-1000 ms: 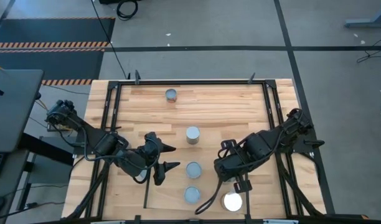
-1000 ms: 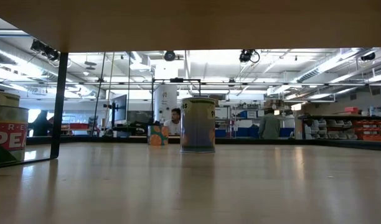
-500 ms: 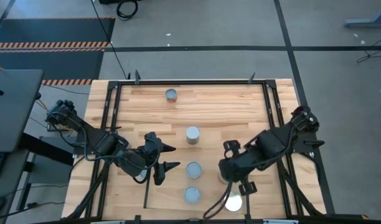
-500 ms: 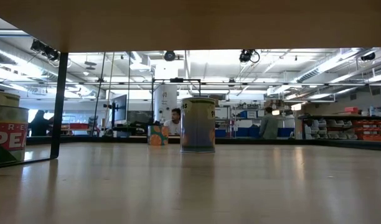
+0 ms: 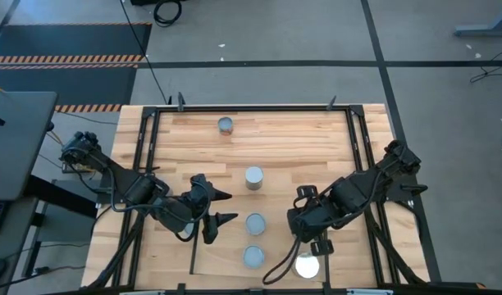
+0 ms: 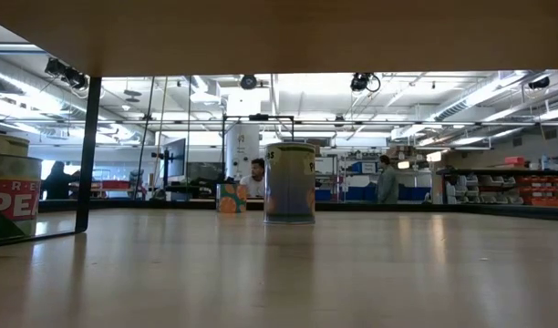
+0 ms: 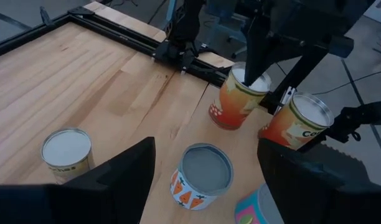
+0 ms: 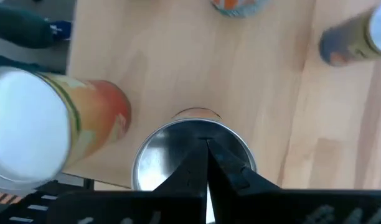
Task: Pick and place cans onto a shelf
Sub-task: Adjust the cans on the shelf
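Observation:
My right gripper (image 5: 307, 232) is shut at the near right, its tips just over the round metal top of an orange-sided can (image 8: 193, 155), which also shows in the left wrist view (image 7: 237, 99). A white-topped orange can (image 5: 307, 266) stands beside it. Two more cans (image 5: 255, 223) (image 5: 253, 256) stand upright on the pale shelf panel (image 5: 222, 260). A grey can (image 5: 253, 178) and a far can (image 5: 225, 124) stand on the tabletop. My left gripper (image 5: 224, 206) is open and empty, left of the shelf's cans. My right gripper points its shut fingers (image 8: 206, 163) down at the middle of the can's top (image 8: 178, 146). I cannot tell whether the tips touch the lid. The can stands upright on the shelf.
A black frame (image 5: 251, 107) runs around the tabletop. In the low view the shelf's underside (image 6: 279, 36) spans the top, with a black bar (image 6: 86, 155) at the left and a green-pea can (image 6: 7, 191) beyond it. People move in the room behind.
My right gripper has shifted a little toward the table's near edge over the orange-sided can, and its arm has swung slightly. The cans have stayed in place.

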{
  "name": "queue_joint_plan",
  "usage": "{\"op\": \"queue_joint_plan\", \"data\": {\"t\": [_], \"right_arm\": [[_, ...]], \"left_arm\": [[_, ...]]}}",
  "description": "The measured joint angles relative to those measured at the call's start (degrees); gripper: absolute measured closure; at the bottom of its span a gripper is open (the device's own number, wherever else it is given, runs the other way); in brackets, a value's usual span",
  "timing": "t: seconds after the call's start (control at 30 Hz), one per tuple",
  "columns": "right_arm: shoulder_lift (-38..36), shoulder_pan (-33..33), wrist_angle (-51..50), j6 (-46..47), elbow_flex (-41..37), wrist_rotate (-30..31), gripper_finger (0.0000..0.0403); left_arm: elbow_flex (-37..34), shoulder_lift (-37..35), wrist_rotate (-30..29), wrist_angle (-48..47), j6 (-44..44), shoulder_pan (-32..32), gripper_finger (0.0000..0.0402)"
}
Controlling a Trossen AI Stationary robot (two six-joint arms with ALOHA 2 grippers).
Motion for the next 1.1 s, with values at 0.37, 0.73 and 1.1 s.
{"op": "queue_joint_plan", "data": {"t": [0.37,0.73,1.1], "right_arm": [[-1.8,0.0,0.3,2.2,-0.2,1.8,0.0396],[-1.7,0.1,4.3,2.1,-3.0,0.7,0.0396],[-2.1,0.1,5.0,2.1,-3.2,0.6,0.0396]], "left_arm": [[0.0,0.0,0.0,0.4,0.0,0.0,0.0115],[0.0,0.0,0.0,0.5,0.0,0.0,0.0115],[0.0,0.0,0.0,0.7,0.0,0.0,0.0115]]}}
